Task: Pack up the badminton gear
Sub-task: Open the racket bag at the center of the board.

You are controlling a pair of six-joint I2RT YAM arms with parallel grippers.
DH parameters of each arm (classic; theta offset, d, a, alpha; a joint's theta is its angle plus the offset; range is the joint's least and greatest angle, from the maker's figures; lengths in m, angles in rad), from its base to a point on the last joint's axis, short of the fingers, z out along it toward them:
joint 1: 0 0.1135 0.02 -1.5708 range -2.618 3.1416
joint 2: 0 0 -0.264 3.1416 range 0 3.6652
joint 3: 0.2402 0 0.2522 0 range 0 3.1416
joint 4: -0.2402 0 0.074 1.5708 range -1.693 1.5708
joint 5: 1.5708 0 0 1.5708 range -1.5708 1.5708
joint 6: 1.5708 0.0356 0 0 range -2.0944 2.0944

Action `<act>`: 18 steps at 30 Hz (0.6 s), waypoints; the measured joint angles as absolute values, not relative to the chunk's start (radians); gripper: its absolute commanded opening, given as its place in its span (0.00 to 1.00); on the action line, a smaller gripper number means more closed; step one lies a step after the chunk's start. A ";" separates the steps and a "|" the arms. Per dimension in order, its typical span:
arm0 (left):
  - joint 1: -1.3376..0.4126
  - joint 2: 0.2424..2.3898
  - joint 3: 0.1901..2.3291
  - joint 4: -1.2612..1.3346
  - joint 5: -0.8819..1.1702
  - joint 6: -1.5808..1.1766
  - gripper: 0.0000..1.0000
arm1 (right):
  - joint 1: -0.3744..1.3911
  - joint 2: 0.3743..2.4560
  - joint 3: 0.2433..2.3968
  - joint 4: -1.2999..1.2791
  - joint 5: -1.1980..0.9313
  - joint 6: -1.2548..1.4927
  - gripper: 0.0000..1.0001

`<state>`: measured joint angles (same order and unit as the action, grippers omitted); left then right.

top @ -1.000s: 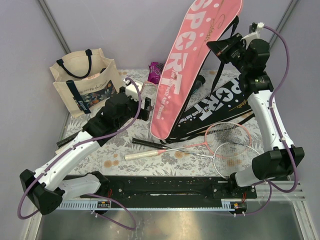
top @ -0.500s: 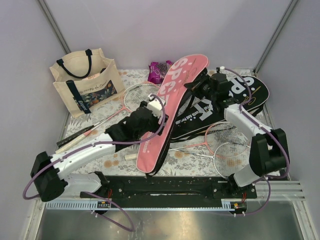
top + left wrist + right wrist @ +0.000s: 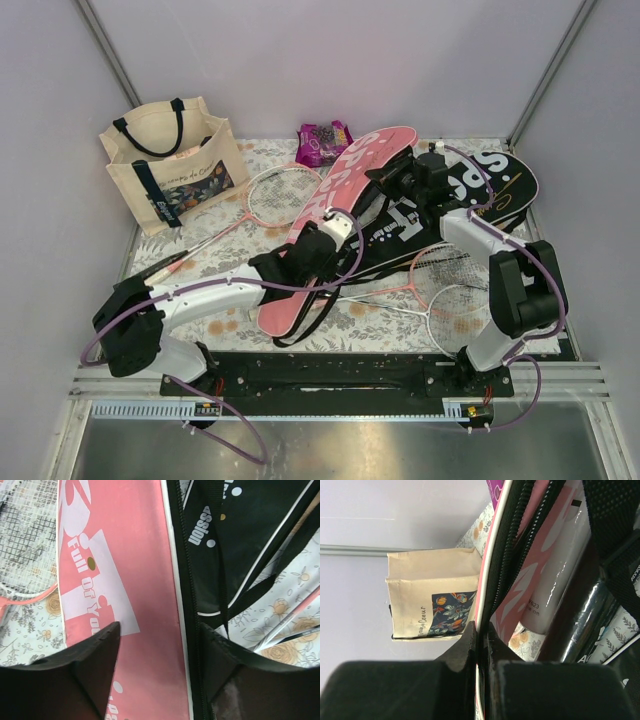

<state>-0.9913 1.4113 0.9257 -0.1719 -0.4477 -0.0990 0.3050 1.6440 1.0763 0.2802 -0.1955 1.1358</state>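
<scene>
R gripper (image 3: 481, 630) is pinched tight on the zip edge of the pink cover (image 3: 375, 160), which lies diag. from mid-table twd the far edge, w/ L gripper (image 3: 160, 630) spread wide over its near half, so this looks like the opening step & next L prob. needs to grip the opposite lip w/o dragging it.

Plain pale lilac walls (image 3: 250, 60) all round, with a grey metal post (image 3: 103, 45) running up each back corner. Table's got a grey floral cloth (image 3: 265, 150), a black rail (image 3: 330, 370) along the near edge, and shiny sheet metal (image 3: 330, 440) in front. Lighting's soft and even.
</scene>
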 measured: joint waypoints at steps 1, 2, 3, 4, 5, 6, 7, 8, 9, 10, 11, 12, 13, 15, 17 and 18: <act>-0.991 1.412 0.922 -0.169 -0.454 -0.102 0.55 | 0.305 1.648 1.076 0.287 -0.196 1.137 0.02; -0.991 1.414 0.920 -0.167 -0.460 -0.102 0.51 | 0.305 1.650 1.075 0.292 -0.196 1.139 0.02; -0.991 1.416 0.920 -0.166 -0.464 -0.103 0.47 | 0.305 1.652 1.074 0.294 -0.195 1.139 0.03; -0.991 1.417 0.918 -0.165 -0.466 -0.102 0.42 | 0.305 1.653 1.073 0.296 -0.195 1.139 0.03; -0.992 1.417 0.915 -0.163 -0.469 -0.100 0.35 | 0.305 1.653 1.071 0.296 -0.195 1.138 0.04; -0.994 1.417 0.914 -0.163 -0.470 -0.102 0.26 | 0.305 1.653 1.071 0.296 -0.195 1.138 0.05; -0.994 1.417 0.913 -0.163 -0.470 -0.102 0.20 | 0.305 1.653 1.071 0.296 -0.195 1.135 0.06; -0.995 1.417 0.913 -0.163 -0.468 -0.104 0.19 | 0.305 1.654 1.071 0.296 -0.195 1.132 0.06; -0.995 1.417 0.913 -0.164 -0.467 -0.104 0.24 | 0.305 1.655 1.071 0.296 -0.195 1.129 0.06; -0.995 1.417 0.913 -0.165 -0.463 -0.106 0.37 | 0.305 1.658 1.071 0.296 -0.196 1.122 0.06; -0.995 1.417 0.913 -0.167 -0.456 -0.107 0.49 | 0.305 1.661 1.071 0.296 -0.197 1.118 0.06; -0.995 1.417 0.914 -0.169 -0.447 -0.115 0.52 | 0.305 1.665 1.073 0.296 -0.201 1.114 0.06; -0.994 1.416 0.914 -0.171 -0.441 -0.120 0.50 | 0.305 1.669 1.073 0.296 -0.203 1.111 0.06; -0.994 1.414 0.914 -0.179 -0.430 -0.131 0.48 | 0.305 1.672 1.073 0.295 -0.204 1.103 0.06; -0.994 1.407 0.910 -0.180 -0.423 -0.133 0.45 | 0.303 1.672 1.073 0.295 -0.206 1.097 0.06; -0.994 1.402 0.907 -0.180 -0.422 -0.133 0.43 | 0.303 1.672 1.073 0.295 -0.208 1.096 0.06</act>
<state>-0.9939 1.4021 0.9066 -0.1802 -0.4221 -0.1333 0.3031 1.6718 1.0729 0.2951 -0.2077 1.0958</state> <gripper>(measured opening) 0.473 0.066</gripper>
